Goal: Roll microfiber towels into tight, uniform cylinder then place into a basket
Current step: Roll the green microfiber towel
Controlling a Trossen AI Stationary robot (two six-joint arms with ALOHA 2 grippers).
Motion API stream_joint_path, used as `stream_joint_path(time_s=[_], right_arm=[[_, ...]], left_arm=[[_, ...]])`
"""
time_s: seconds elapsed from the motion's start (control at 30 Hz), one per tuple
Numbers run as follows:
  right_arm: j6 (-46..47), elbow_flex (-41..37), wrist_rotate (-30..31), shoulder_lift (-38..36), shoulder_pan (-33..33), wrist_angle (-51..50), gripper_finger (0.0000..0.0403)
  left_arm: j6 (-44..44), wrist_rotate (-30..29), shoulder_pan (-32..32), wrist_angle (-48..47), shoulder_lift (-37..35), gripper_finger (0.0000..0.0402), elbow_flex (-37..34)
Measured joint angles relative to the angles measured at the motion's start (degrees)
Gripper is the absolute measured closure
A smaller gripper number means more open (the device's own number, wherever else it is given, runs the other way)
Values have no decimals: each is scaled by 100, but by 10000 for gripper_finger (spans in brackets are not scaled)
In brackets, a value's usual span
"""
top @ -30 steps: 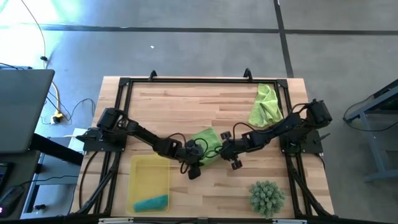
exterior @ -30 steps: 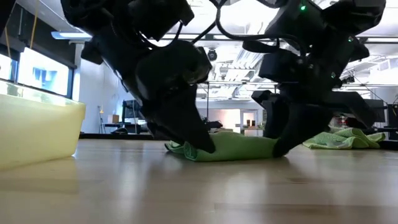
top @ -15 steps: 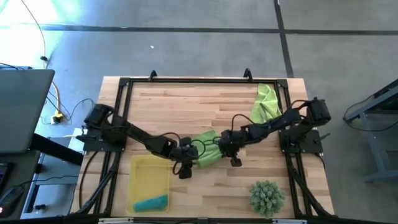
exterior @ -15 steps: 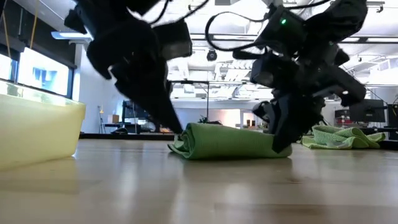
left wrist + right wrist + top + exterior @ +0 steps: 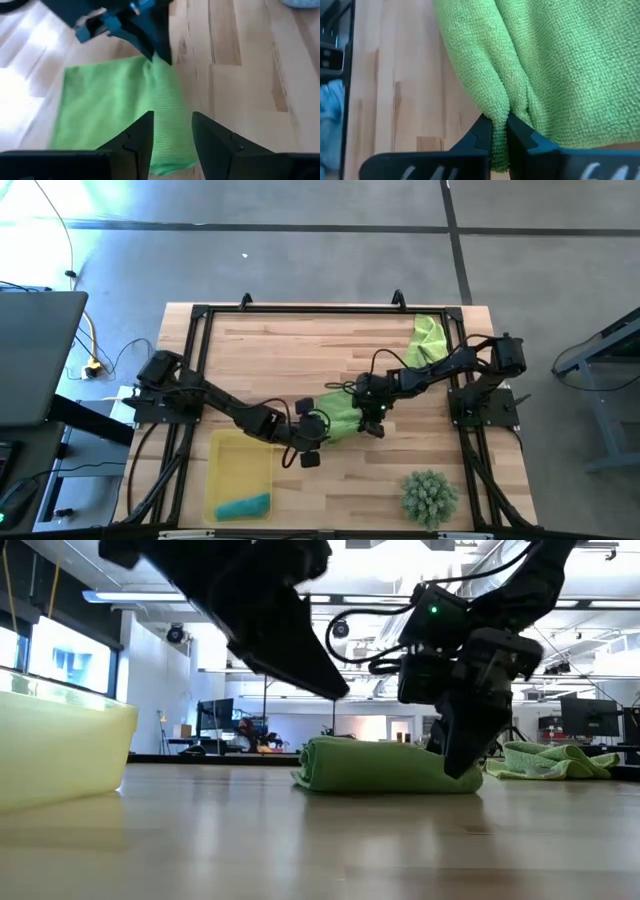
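A lime green towel [image 5: 340,415] lies partly rolled on the table's middle; it also shows in the low view [image 5: 385,765] and the left wrist view [image 5: 110,105]. My right gripper [image 5: 372,413] is shut on its right end [image 5: 499,120]. My left gripper [image 5: 316,432] is open and hangs above the towel's left end [image 5: 172,122], touching nothing. A second lime towel [image 5: 425,350] lies crumpled at the far right. The yellow basket [image 5: 238,465] stands at the near left with a teal towel [image 5: 243,505] in it. My right gripper pinches a bunched fold of the lime towel [image 5: 501,102] between its two shut fingers, at the towel's right end. The fingers [image 5: 462,745] point down at it from above. The towel rests on the table as a thick, loose roll.
A spiky green plant ball [image 5: 430,495] sits at the near right. A black frame [image 5: 300,308] runs round the table's edges. Bare wood lies between the roll and the far edge.
My left gripper has lifted off the towel's left end and now hangs above it. My right gripper has shut on the towel's right end. The towel has stayed a thick, loose roll.
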Motion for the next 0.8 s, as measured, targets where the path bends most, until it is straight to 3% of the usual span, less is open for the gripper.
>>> stream_joint_path(time_s=[0.4, 0.63, 0.8], right_arm=[[273, 0, -158, 2, -281, 43, 393], [275, 0, -145, 0, -285, 85, 393], [-3, 0, -145, -3, -285, 75, 389]], left_arm=[[174, -601, 68, 263, 672, 279, 21], [422, -370, 221, 257, 1019, 279, 31], [-252, 162, 390, 110, 1068, 286, 44]])
